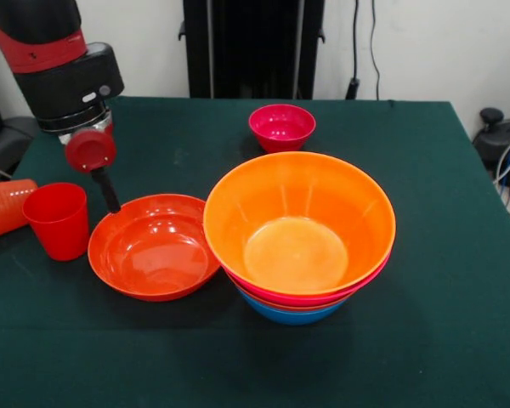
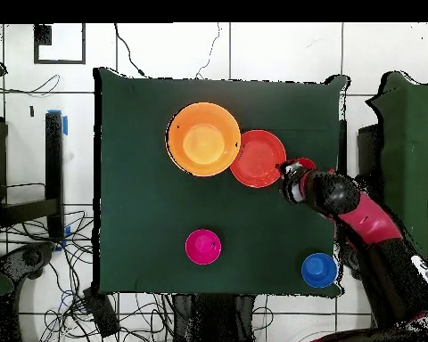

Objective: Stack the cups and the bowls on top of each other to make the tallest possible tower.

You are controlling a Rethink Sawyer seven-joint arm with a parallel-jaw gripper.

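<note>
Two cups (image 1: 58, 219), four loose-or-stacked bowl groups aside, seven bowls (image 1: 154, 246) visible

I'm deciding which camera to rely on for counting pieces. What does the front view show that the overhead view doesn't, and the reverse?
Only the front view shows the smooth red cup in full, the ribbed orange cup on its side, and the tower's pink and blue layers under the yellow-orange bowl. Only the overhead view shows the small blue bowl by the table's corner. Both show the wide red-orange bowl, the small magenta bowl and the gripper at the red-orange bowl's rim.
</note>
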